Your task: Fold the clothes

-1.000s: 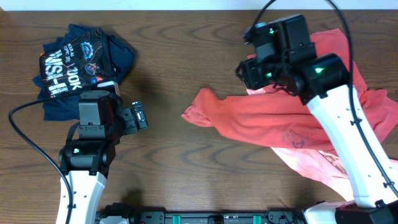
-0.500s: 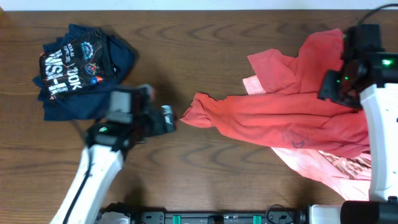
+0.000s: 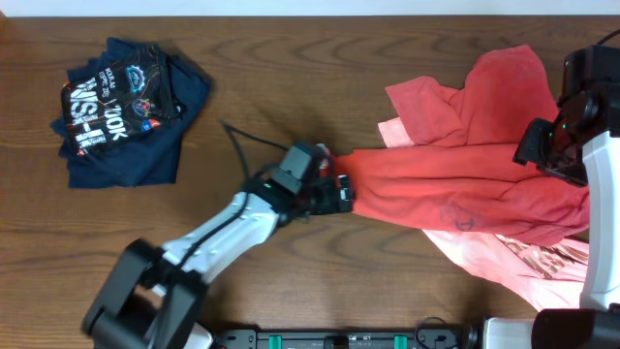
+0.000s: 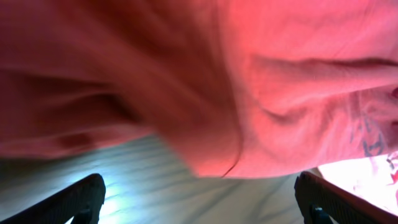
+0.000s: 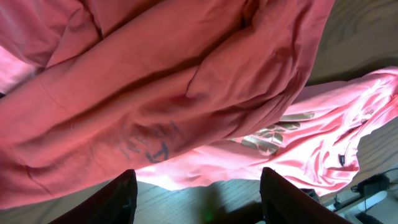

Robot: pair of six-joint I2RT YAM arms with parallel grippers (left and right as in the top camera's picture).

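Your left end effector has crossed the bench to the sleeve tip of the coral shirt, released wide; right end effector backed off, also released; a grasp looks next

Table: wood, dark brown, clear grain, smooth with a faint sheen.
Red shirt: soft matt cloth, creased and rumpled; a faded dark print on it.
Pink shirt: pale matt cloth; its print has a golden, slightly metallic shine.
Navy shirt: matt cloth, with a flat white and coloured print.
Arm casing: white, smooth hard shell, slight gloss.
Left fingers: black and matt; perhaps plastic, since the view is blurred.
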